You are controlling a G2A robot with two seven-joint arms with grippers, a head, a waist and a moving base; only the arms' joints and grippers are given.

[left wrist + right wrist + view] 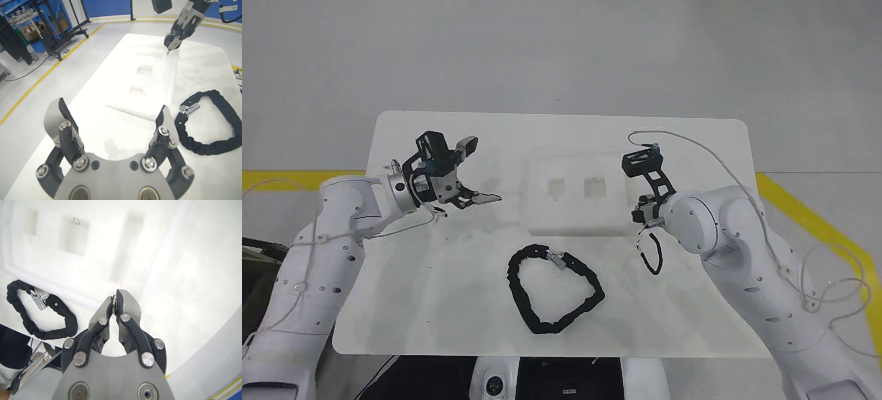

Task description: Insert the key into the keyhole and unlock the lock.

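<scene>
Looking down from above, a rounded white table (pixel 402 300) carries a white foam tray (pixel 542 215) with shallow square recesses at the centre of the frame. Lower centre, a black fabric-sleeved chain lock (pixel 594 292) lies in a closed loop. Its short shiny metal lock cylinder (pixel 557 259) is at the top of the loop, near the tray's front edge. The left gripper (pixel 474 172) hangs at upper left with its jaws spread wide and nothing in them, well apart from the loop. The right gripper (pixel 640 212) sits right of centre by the tray's end.

From the left wrist, the left gripper (pixel 112 111) gapes empty above bare table. Beyond it the chain lock (pixel 225 109) rests flat and the lock cylinder (pixel 191 109) bridges its two ends. Farther off the right gripper (pixel 171 45) points down over the foam tray (pixel 121 91), and a small silver key (pixel 167 52) pokes from its tips.

From the right wrist, the right gripper (pixel 114 300) is pinched tight on the key (pixel 114 303), of which just an edge is visible between the pads. The chain lock (pixel 71 321) and lock cylinder (pixel 39 303) lie well off to one side, and a thin wire ring (pixel 76 220) sits in a tray recess.

The worry, to my eye, is that nothing holds the lock down, so a push from the key could slide the cylinder away. A key held by so little could also twist in the pads. I cannot make out which way the keyhole faces.
</scene>
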